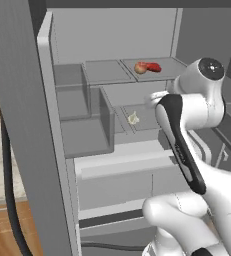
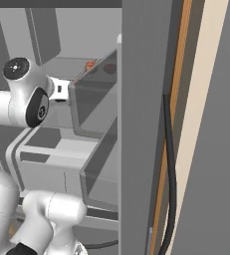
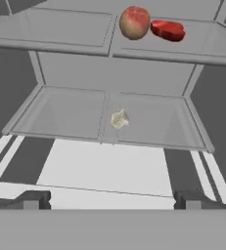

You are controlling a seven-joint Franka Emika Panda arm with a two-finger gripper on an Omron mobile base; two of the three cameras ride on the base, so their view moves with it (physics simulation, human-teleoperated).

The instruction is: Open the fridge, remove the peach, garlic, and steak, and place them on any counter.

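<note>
While facing garlic (image 3: 119,118), hand (image 3: 112,199) wide open, empty.

The fridge (image 1: 22,125) is plain grey inside and out. The peach (image 3: 134,22) is yellow-orange with a reddish blush, the steak (image 3: 168,29) bright red, the garlic (image 3: 119,118) pale whitish.

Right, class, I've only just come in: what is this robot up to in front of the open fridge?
A white robot arm is reaching into the open fridge. Its gripper is open and holds nothing, with the fingers pointing at the shelves. The peach and the red steak sit side by side on the upper shelf. The small pale garlic lies alone on the shelf below, nearest the gripper. Nothing has been taken out yet.
</note>
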